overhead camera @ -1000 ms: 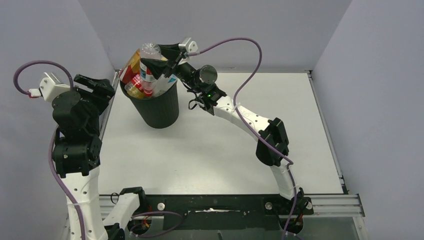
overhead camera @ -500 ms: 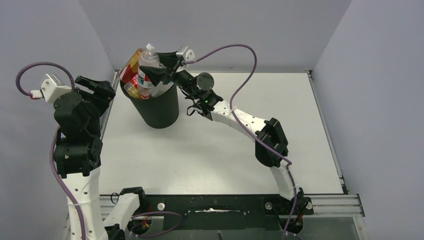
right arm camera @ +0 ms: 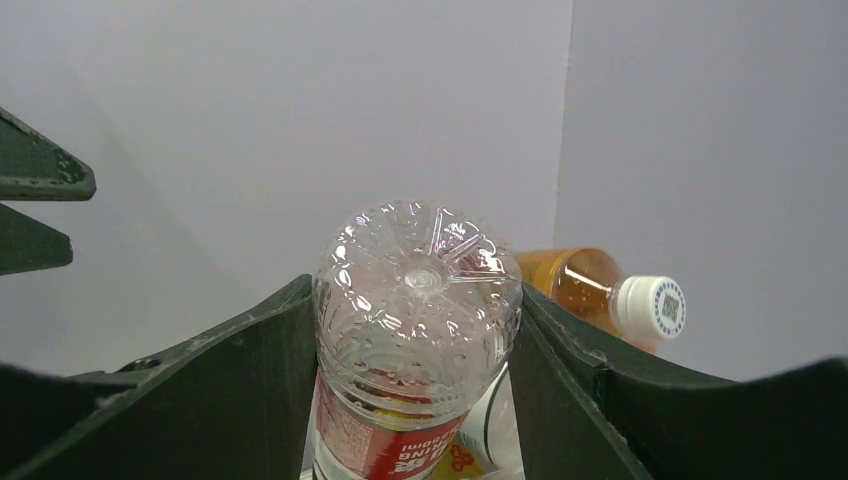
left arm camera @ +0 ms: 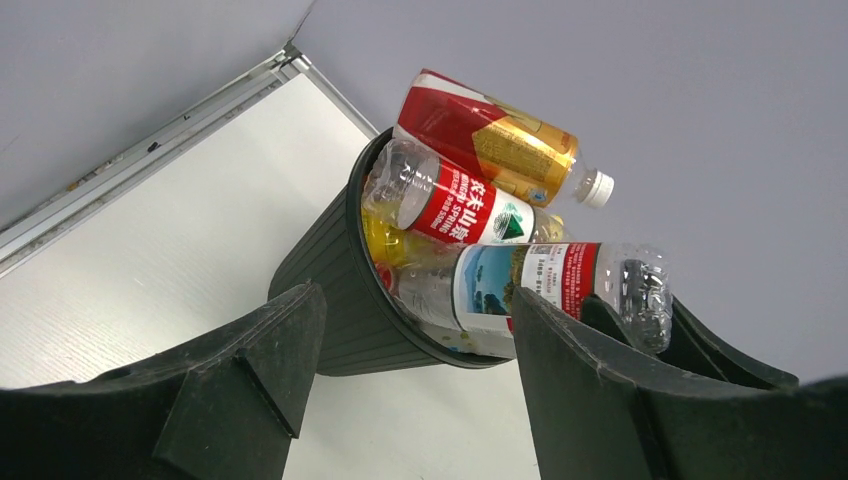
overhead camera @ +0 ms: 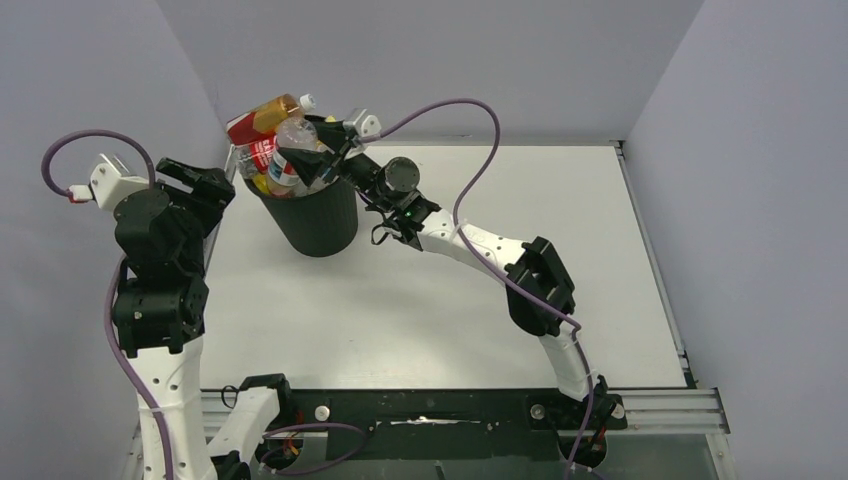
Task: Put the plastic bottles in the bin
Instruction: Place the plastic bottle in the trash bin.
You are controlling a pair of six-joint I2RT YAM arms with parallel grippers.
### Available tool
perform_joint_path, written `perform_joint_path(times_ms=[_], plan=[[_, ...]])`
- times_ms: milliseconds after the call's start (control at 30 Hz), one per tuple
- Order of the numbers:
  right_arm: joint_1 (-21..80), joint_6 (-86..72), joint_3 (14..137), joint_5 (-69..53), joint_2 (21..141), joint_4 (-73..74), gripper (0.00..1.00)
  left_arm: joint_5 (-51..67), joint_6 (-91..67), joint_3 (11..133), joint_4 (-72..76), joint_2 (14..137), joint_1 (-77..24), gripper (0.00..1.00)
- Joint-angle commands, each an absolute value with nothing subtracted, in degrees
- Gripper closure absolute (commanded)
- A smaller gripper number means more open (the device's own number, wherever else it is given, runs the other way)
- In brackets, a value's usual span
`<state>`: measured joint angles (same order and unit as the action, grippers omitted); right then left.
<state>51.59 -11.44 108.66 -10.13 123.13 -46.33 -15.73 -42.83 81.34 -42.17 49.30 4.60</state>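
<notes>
The black bin (overhead camera: 318, 222) stands at the far left of the table, heaped above its rim with plastic bottles. My right gripper (overhead camera: 310, 150) is over the bin's mouth, shut on a clear bottle with a red and blue-white label (overhead camera: 286, 162). In the right wrist view the bottle's base (right arm camera: 420, 290) sits between my fingers. An amber bottle with a red label and white cap (overhead camera: 262, 115) lies across the top of the heap. My left gripper (overhead camera: 212, 180) is open and empty just left of the bin. Its view shows the bin (left arm camera: 325, 290) and the held bottle (left arm camera: 540, 285).
The grey back wall and left wall stand close behind and beside the bin. The table's raised left edge (left arm camera: 150, 160) runs past the bin. The right arm (overhead camera: 480, 245) stretches across the table's middle.
My right gripper has moved left and down over the bin with the clear bottle. The amber bottle has tipped flatter across the top of the heap. The left arm has barely shifted.
</notes>
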Motion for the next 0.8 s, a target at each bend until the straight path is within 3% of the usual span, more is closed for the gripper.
perform_joint_path(times_ms=[0,400,600,767], plan=[[51.48,-7.8,105.62,-8.07,120.29,-43.58,0.56,-14.78,-43.12,80.98,-38.73,48.69,4.83,0.32],[51.42,-7.67,102.98,-8.08,117.28,-43.01,0.45,-14.59,-43.5,80.38,-37.9,48.52,4.83,0.32],[51.4,-7.94,103.12,-7.82,116.4,-41.74,0.26,-14.16,-43.77,79.85,-37.51,48.51,4.83,0.32],[51.4,-8.16,103.14,-7.81,115.55,-41.03,0.16,-14.15,-43.86,79.72,-37.34,48.67,4.83,0.32]])
